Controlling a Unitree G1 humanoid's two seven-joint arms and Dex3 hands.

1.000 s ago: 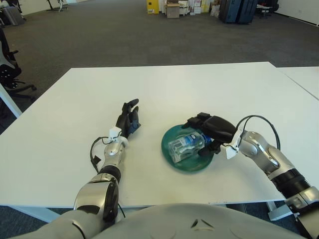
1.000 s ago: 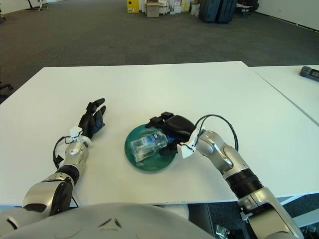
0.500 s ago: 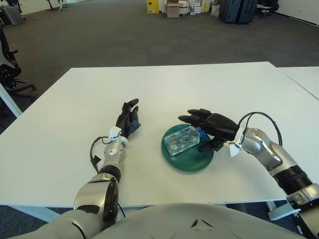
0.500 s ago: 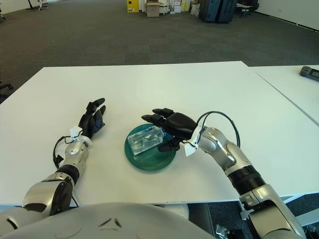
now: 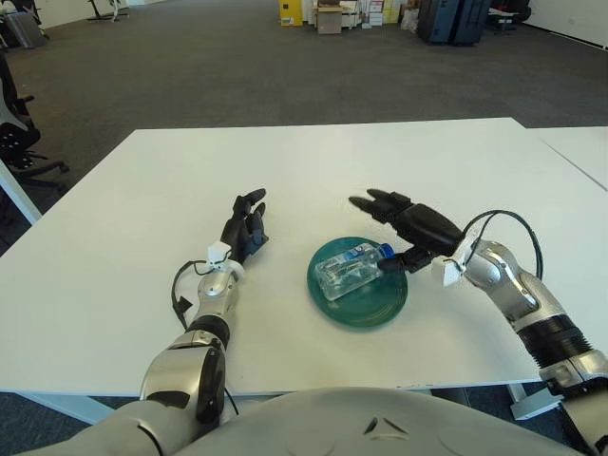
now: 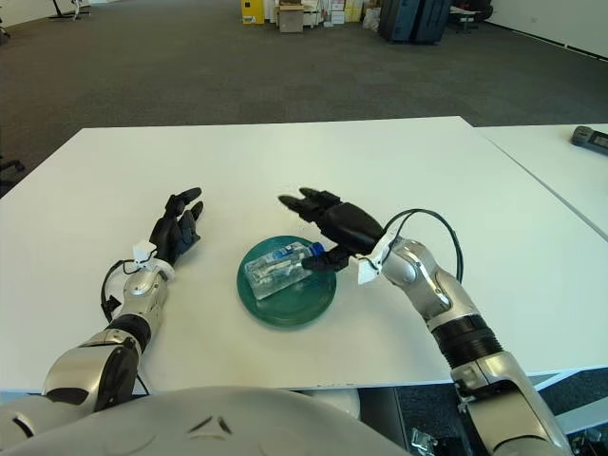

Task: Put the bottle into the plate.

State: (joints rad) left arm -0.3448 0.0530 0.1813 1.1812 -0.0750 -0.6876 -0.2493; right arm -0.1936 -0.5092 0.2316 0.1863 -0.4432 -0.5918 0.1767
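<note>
An open office with grey carpet; a white table (image 5: 380,161) in front. The right hand (image 5: 410,225) hovers at the far right edge of a green plate (image 5: 380,309), fingers (image 5: 372,201) spread and holding nothing, thumb near the bottle's cap. The clear bottle (image 5: 348,269) lies on its side in the plate; its blue label is unreadable. The left hand (image 5: 243,228) shows left of the plate, fingers extended.

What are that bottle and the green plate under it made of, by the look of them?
The bottle looks like thin clear plastic: you see through it, and it has a blue cap and label. The plate is a glossy dark green, probably plastic or glazed ceramic; its sheen alone doesn't settle which.
</note>
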